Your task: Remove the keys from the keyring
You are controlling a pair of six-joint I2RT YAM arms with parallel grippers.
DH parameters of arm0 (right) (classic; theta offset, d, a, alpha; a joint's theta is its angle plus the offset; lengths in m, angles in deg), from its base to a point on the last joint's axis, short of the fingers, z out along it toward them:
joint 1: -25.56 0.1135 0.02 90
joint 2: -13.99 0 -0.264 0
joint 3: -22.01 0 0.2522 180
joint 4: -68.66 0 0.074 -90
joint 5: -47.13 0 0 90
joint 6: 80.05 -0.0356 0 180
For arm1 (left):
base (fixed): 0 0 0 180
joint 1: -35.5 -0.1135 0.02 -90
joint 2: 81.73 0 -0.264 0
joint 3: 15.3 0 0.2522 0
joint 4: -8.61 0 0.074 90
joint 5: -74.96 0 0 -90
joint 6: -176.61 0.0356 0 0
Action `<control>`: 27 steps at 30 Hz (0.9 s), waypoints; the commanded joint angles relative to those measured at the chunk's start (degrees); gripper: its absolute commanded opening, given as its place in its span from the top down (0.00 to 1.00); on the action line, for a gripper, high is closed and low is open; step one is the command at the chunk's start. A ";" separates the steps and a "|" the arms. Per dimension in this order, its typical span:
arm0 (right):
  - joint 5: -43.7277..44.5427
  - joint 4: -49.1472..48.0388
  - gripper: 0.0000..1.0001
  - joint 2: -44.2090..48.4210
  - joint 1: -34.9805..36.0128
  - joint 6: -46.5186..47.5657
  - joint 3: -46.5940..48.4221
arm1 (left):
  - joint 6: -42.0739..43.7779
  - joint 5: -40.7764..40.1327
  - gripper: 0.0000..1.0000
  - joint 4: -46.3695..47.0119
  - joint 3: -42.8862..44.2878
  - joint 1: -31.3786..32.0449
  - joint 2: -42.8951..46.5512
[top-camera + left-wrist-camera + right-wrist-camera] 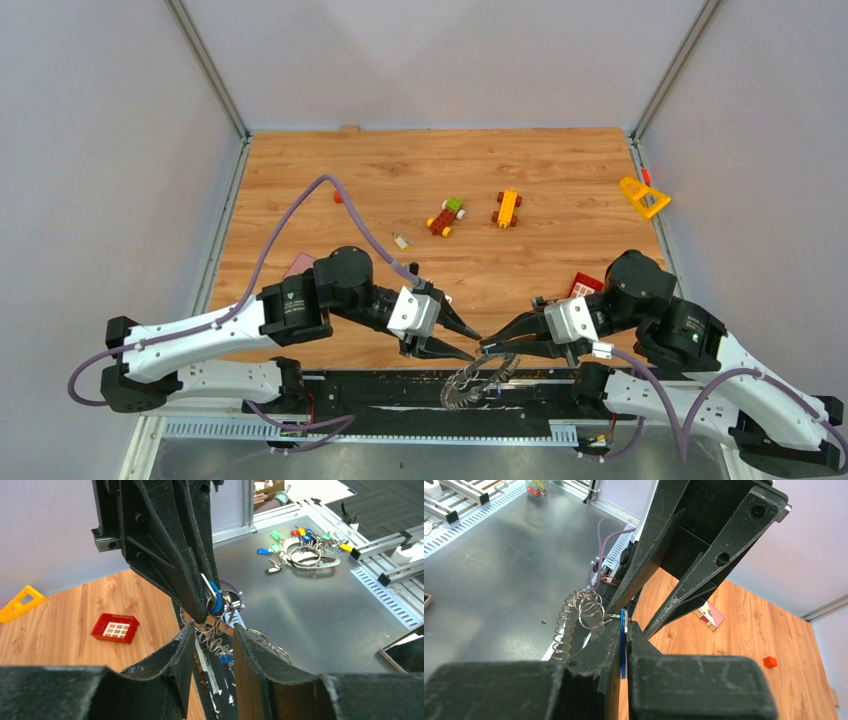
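Directly above the keyring (pixel 478 380), both arms reach inward and low with elbows bent, wrists roughly level and fingertips meeting nose to nose, the left arm coming from the ring's left and the right arm from its right. The right gripper (pixel 624 630) is pinched tight on the flat head of a blue key (pixel 623 650), and the keyring dangles beneath that grip, over the black rail (pixel 380 385). The left gripper (pixel 214 632) stands partly open, its two fingers either side of the ring's coiled rim, holding nothing that shows
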 commanded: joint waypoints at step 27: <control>7.40 -1.47 1.00 2.26 0.27 2.73 1.16 | 1.00 -1.87 1.00 -2.21 1.98 1.04 0.45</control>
